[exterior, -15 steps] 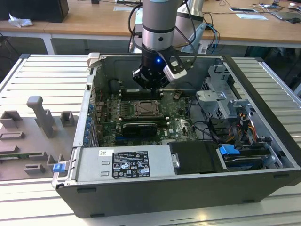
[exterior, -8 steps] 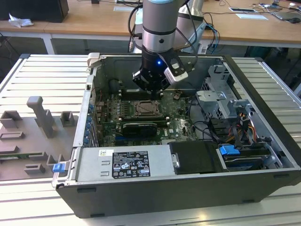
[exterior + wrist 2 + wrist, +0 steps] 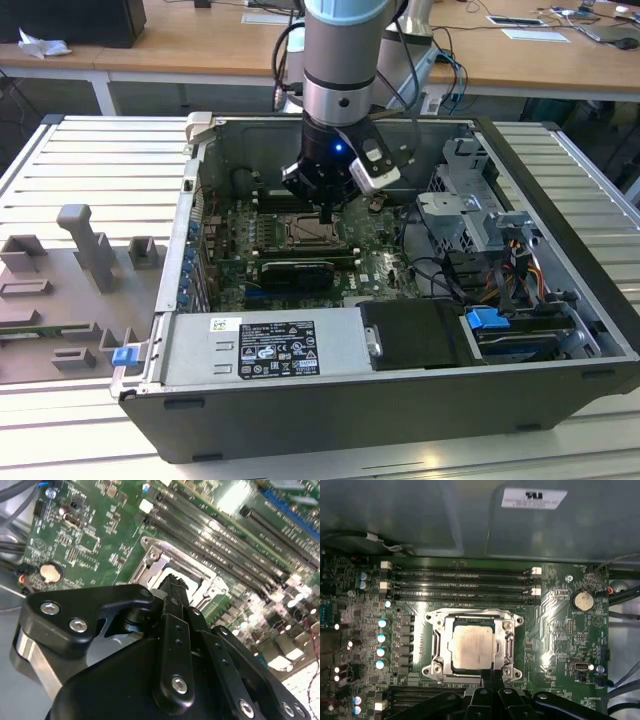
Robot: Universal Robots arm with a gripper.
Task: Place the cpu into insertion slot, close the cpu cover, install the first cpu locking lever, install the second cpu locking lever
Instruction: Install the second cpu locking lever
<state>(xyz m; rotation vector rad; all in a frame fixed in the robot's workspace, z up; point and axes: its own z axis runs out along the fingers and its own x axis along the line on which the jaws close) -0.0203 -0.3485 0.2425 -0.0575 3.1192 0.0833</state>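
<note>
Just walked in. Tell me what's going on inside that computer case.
A robot arm is reaching down into an open computer case, its gripper right over the insertion slot on the green motherboard. In the first wrist view the cpu lies in the slot with the cpu cover down around it, its metal top showing through the window. The gripper tip sits over the socket.

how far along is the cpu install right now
Done: the cpu sits in the slot, and the cover lies flat over it, framing the chip. In hand: the gripper is down over the socket in the first wrist view, with nothing visibly held; its jaws are shut. Left: I cannot tell from these views whether either locking lever is latched.
</note>
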